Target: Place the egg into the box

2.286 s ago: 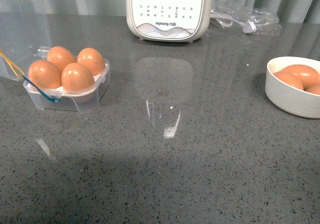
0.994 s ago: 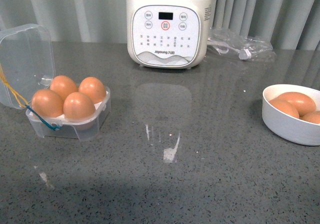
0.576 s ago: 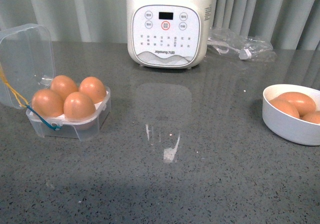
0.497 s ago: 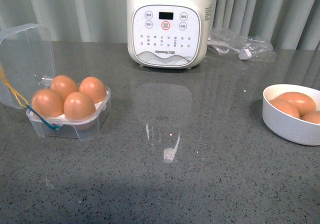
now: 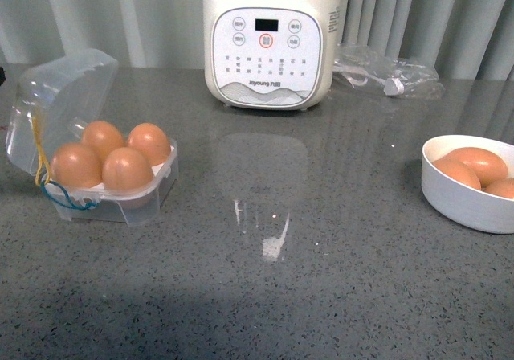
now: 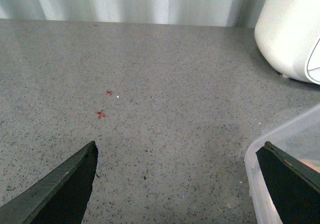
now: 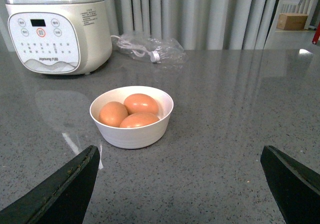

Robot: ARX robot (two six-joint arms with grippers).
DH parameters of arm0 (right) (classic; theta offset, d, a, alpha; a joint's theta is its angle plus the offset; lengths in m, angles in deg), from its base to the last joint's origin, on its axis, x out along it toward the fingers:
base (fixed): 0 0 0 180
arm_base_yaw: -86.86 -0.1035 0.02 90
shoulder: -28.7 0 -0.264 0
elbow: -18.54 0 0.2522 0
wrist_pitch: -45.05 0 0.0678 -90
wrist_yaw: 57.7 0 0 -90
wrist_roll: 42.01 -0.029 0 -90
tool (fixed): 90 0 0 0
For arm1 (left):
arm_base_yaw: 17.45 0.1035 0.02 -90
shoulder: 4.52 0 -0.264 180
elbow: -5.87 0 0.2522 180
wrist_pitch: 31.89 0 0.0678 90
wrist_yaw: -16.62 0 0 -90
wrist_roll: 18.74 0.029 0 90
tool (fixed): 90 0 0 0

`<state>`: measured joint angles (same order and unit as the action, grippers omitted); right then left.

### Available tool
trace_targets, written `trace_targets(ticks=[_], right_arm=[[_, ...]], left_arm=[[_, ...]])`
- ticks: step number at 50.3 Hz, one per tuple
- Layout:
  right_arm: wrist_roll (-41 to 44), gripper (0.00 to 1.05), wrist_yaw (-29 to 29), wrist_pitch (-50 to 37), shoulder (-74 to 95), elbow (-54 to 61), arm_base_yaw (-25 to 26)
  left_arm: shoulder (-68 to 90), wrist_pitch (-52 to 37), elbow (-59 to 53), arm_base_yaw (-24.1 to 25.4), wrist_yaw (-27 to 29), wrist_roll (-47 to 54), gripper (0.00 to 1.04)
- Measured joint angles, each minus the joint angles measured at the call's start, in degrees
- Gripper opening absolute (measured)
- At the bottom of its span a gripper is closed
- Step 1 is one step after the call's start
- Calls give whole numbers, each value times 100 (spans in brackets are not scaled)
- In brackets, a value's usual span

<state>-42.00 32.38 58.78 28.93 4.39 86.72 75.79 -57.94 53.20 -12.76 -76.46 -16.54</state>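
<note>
The box (image 5: 120, 205) sits at the left of the grey counter. Several orange-brown eggs (image 5: 127, 169) fill its white tray. Its clear lid (image 5: 60, 95) leans partway forward over the eggs, and yellow and teal loops hang at its left side. More eggs (image 5: 479, 164) lie in a round white bowl (image 5: 466, 206) at the right. Only a dark tip of my left gripper shows in the front view. My left gripper (image 6: 179, 147) is open over bare counter, with the box's clear edge (image 6: 296, 132) beside one finger. My right gripper (image 7: 180, 150) is open and empty, short of the bowl (image 7: 131, 137).
A white appliance (image 5: 267, 42) with a button panel stands at the back centre. A crumpled clear bag (image 5: 389, 75) with a cable lies to its right. Grey curtains hang behind the counter. Small red specks (image 6: 101, 115) mark the counter in the left wrist view.
The box's lid has swung from leaning back to tilting forward over the eggs, and the yellow loop has shifted with it. The eggs and the bowl have not moved.
</note>
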Motion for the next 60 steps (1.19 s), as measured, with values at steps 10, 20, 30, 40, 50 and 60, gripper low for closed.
trace_targets(ticks=[10,20,30,40,50,60], right_arm=[[-2,98,0,0,0,0,0],[0,98,0,0,0,0,0],[-2,98,2,0,0,0,0],[0,98,0,0,0,0,0],[-2,98,0,0,0,0,0],[-2,98,0,0,0,0,0]], left_arm=[[-382,605,-2,212,-68,-553,98],[-1311,1912,-157,577,-247,-1655,98],[-1657,2144,-262,608,-256,-2094,98],[-1856,-42,-1296,476,-588,-723,67],[-2544,-146,-2035,199,-334,-348,30],[-3158,9,-2474,15,-153,-282,4]])
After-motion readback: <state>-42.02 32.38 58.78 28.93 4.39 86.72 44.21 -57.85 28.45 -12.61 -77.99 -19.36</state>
